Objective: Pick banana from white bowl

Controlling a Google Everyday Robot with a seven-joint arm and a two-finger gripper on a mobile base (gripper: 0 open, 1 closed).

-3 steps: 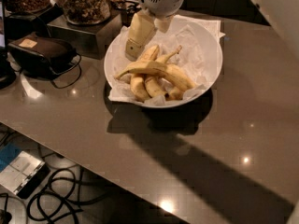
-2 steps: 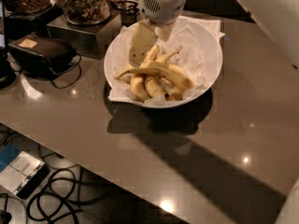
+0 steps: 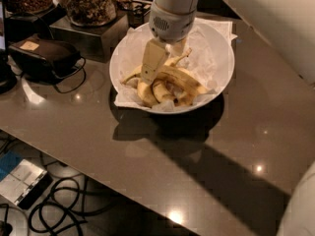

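Observation:
The white bowl [image 3: 222, 53], lined with crumpled white paper, stands on the dark table and holds several yellow bananas. The long curved banana [image 3: 188, 78] lies across the top of the pile, with shorter ones [image 3: 146, 93] below it. My gripper [image 3: 165, 69] reaches down into the bowl from above. Its cream fingers [image 3: 152, 62] are spread, and the fingertips are down at the pile on either side of the long banana's left half. The left finger hides part of that banana.
Glass jars of dark snacks [image 3: 90, 3] stand on a metal box [image 3: 87, 34] behind the bowl at the left. A black device with a cable [image 3: 45, 57] lies left of the bowl. The table's front edge runs diagonally, with cables on the floor [image 3: 64, 210] below it.
The gripper has moved down and a little right, from above the bowl's back left rim into the banana pile. The bananas have not shifted.

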